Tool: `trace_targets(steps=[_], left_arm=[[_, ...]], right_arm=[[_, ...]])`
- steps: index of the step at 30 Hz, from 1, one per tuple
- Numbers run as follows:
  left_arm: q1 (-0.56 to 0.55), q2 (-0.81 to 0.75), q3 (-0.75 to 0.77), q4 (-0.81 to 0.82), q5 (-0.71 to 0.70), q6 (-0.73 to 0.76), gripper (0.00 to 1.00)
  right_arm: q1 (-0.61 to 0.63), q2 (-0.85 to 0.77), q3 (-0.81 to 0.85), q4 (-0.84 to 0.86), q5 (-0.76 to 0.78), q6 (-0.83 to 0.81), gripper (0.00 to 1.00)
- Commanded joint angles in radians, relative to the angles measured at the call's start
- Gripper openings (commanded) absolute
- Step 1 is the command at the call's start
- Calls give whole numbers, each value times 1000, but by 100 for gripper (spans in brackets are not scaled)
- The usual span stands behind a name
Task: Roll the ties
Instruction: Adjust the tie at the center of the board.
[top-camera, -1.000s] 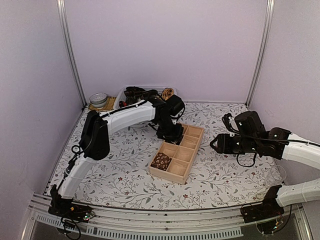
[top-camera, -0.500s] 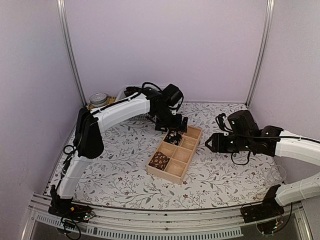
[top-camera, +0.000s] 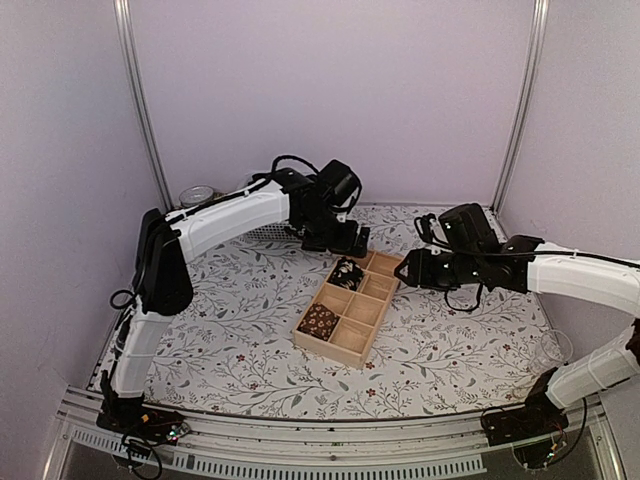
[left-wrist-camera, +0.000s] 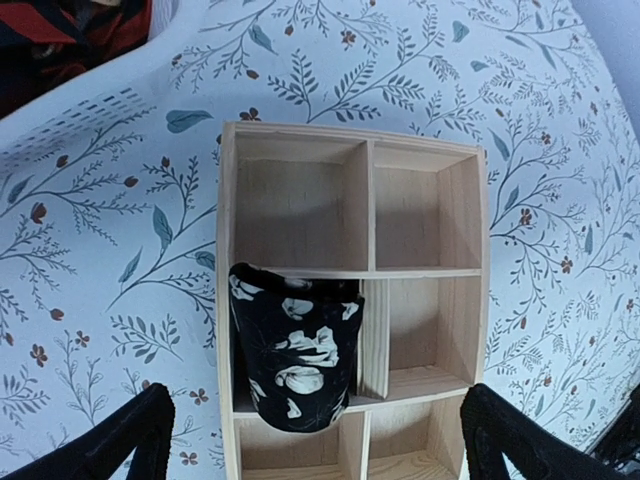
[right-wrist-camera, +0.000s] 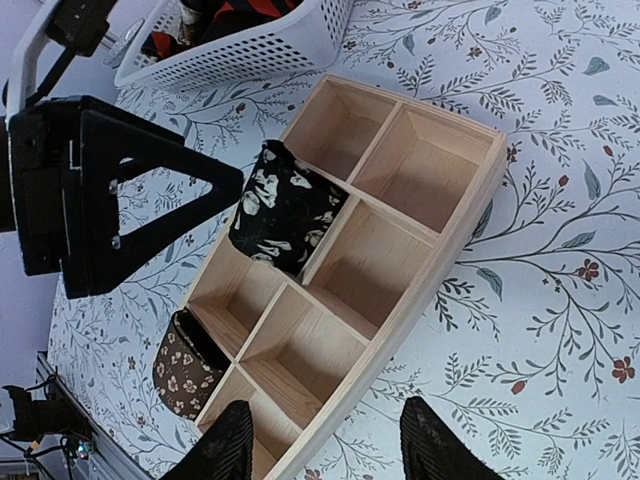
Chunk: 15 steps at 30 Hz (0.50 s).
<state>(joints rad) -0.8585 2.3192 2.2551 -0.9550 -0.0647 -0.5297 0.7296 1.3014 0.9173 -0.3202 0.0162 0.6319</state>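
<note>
Fingers (left-wrist-camera: 140, 445) of the left gripper (top-camera: 345, 240) are standing spread to their widest, pinching nothing, and are hovering just above the far end of the wooden box (top-camera: 330, 350). At far left, the white basket (right-wrist-camera: 250, 45) is holding the unrolled ties (left-wrist-camera: 60, 25), red and dark. Moving rightward, the brown patterned roll (top-camera: 320, 321) is sitting in the box's nearest left compartment. The black flowered roll (left-wrist-camera: 295, 350) is sitting in the same column with one empty compartment between them. It is lying directly under the open jaws, riding proud of the dividers and leaning a little over one. Farther right, the right gripper (right-wrist-camera: 330, 445) is hanging near the box's right side, its fingers (right-wrist-camera: 228, 445) parted about halfway with nothing between them.

The step in hand is judged to be the settling of the black roll into its compartment. It is best done by coming straight back down with the jaws kept wide, so that neither finger is catching the outer wrap and undoing it. Only once clear should the arm be swinging left toward the basket.
</note>
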Motion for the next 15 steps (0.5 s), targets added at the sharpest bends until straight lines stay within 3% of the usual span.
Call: trace_targets(steps=[1,15], left_arm=[[-5,47,18,-4,-26,43,100],[-55,162,135,-83,-135,61,100]], right_arm=[[-35,35,2,49,-51,18,50],[-57,36,-27,49,-41,6,50]])
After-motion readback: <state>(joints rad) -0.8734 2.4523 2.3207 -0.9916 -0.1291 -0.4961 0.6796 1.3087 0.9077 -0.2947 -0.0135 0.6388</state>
